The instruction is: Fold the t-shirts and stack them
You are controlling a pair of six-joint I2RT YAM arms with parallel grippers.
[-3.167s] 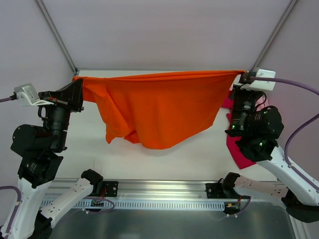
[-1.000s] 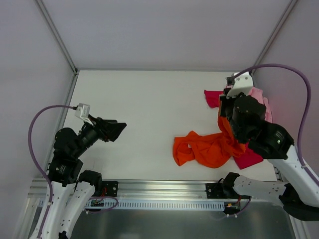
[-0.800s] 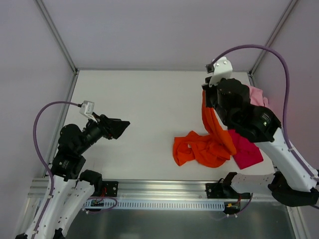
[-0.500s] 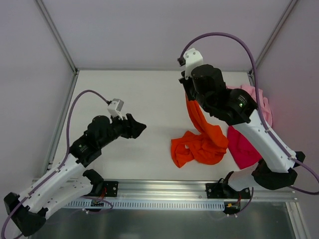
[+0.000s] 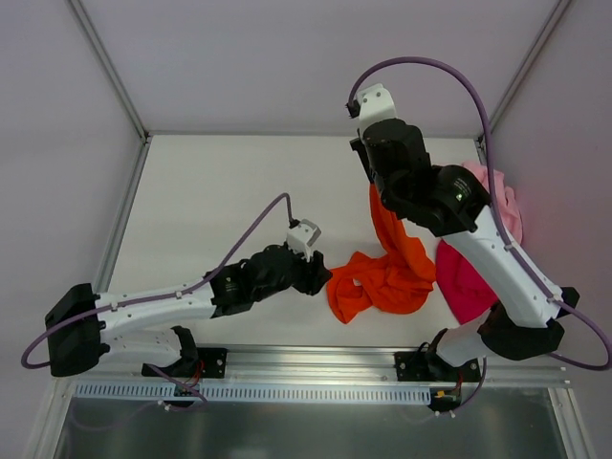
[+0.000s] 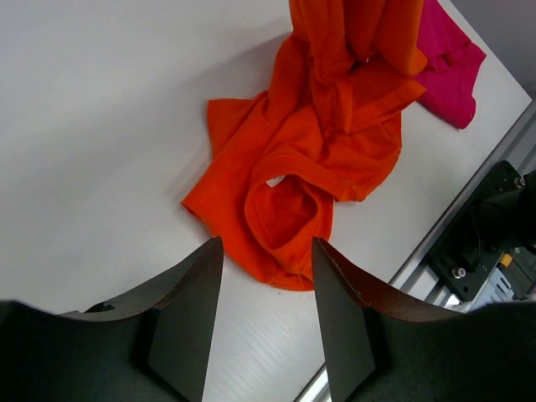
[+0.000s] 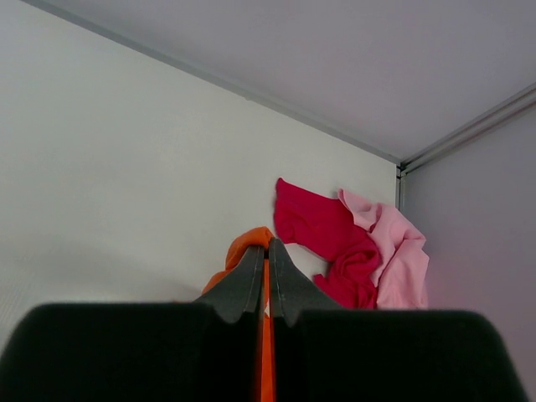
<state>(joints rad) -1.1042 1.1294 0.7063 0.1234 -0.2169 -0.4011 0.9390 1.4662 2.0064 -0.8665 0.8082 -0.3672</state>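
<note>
The orange t-shirt (image 5: pixel 382 279) lies crumpled at the table's near middle, and one strip of it rises to my right gripper (image 5: pixel 376 186). That gripper is shut on the strip and holds it above the table; in the right wrist view orange cloth (image 7: pixel 241 249) shows between and beside the closed gripper (image 7: pixel 268 243). My left gripper (image 5: pixel 322 277) reaches in low at the shirt's left edge. Its jaws stand open over the near hem, with the gripper (image 6: pixel 266 244) holding nothing. The magenta t-shirt (image 5: pixel 465 283) and the pink t-shirt (image 5: pixel 504 203) lie bunched at the right, partly under the right arm.
A metal rail (image 5: pixel 316 363) with black arm mounts (image 6: pixel 494 226) runs along the near edge. Grey enclosure walls and corner posts (image 5: pixel 110 67) close in the back and the sides. The magenta t-shirt (image 7: pixel 322 230) and pink t-shirt (image 7: pixel 402 251) sit near the back right corner.
My left arm has stretched from the left side across to the orange t-shirt's edge, and its jaws have opened. My right gripper has moved the held strip down and toward the middle.
</note>
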